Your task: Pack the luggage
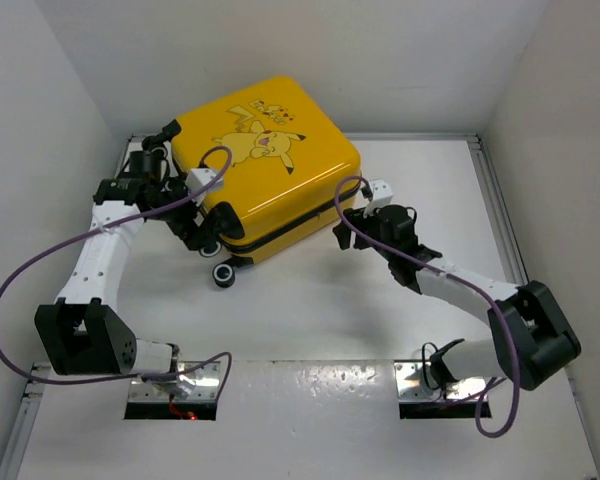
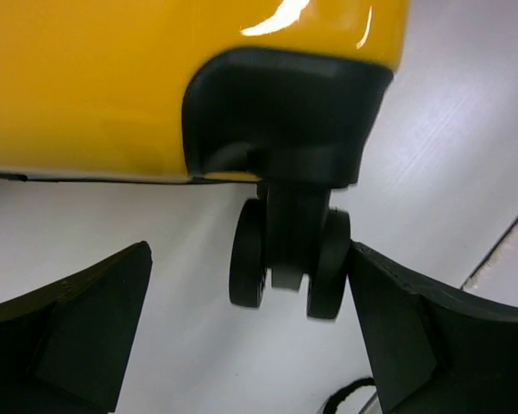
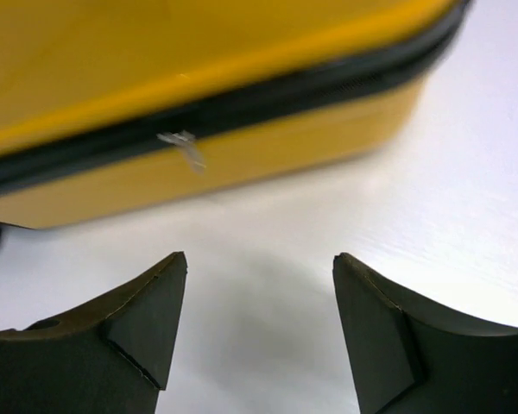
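Note:
The luggage [image 1: 265,165] is a yellow hard-shell suitcase with a Pikachu cartoon. It lies closed and flat at the back middle of the table, its black zipper seam [image 3: 242,103] facing the arms. My left gripper [image 1: 205,235] is open at its near-left corner, the fingers either side of a black double wheel [image 2: 289,259]. The right finger [image 2: 397,319] touches that wheel. Another wheel [image 1: 222,274] sticks out below the corner. My right gripper [image 1: 348,228] is open and empty just off the suitcase's right front side, facing the seam and a small silver zipper pull [image 3: 183,147].
White walls close in the table on the left, back and right. A metal rail [image 1: 500,200] runs along the right edge. Purple cables loop over both arms. Bare white table [image 1: 310,320] lies between the suitcase and the arm bases.

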You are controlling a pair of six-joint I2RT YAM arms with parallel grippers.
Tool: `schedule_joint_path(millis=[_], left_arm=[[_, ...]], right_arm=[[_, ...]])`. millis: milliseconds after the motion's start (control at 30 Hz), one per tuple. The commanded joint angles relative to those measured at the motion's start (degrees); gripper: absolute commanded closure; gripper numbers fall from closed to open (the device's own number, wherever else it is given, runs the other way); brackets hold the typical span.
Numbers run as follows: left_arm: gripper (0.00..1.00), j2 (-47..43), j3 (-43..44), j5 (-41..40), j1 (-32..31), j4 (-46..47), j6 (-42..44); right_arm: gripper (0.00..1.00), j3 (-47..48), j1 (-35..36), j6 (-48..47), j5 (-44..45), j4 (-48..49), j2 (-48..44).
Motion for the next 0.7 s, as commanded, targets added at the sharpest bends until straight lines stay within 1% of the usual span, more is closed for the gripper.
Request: schedule_joint_path(millis=[0, 67, 100, 167, 200, 300, 433, 667], left_arm=[[0.0, -2.3, -1.04, -6.78, -3.97, 9.24, -7.23], [0.0, -1.78, -1.66, -8.72, -5.2, 11.09, -9.26], [0.0, -1.78, -1.66, -8.73, -5.81, 11.62, -9.26], [0.0, -1.78, -1.66, -9.25, -5.82, 12.24, -10.58], [0.0, -1.78, -1.66, -9.25, -5.82, 12.24, -10.58], [0.0, -1.25, -1.66, -9.78, -5.82, 12.77, -11.63], [0.0, -1.25, -1.13, -9.78, -4.68, 13.91, -12.86], [0.0, -0.72, -1.13, -9.08, -3.53, 14.97, -14.01]], right_arm=[[0.31, 0.47, -3.26, -3.72, -1.95, -2.98, 2.38], [0.31, 1.0, -3.72, -4.77, -2.48, -1.67, 4.67], [0.31, 1.0, -3.81, -5.56, -2.48, 1.38, 5.81], [0.3, 0.21, -3.81, -7.05, -4.85, 3.86, 7.48], [0.28, -0.05, -3.46, -7.41, -6.59, 7.18, 8.36], [0.27, -0.49, -2.23, -8.81, -8.89, 10.71, 9.94], [0.26, 0.21, -0.3, -10.22, -8.81, 16.25, 13.1], [0.34, 4.95, 0.85, -10.14, -6.61, 21.62, 19.79]])
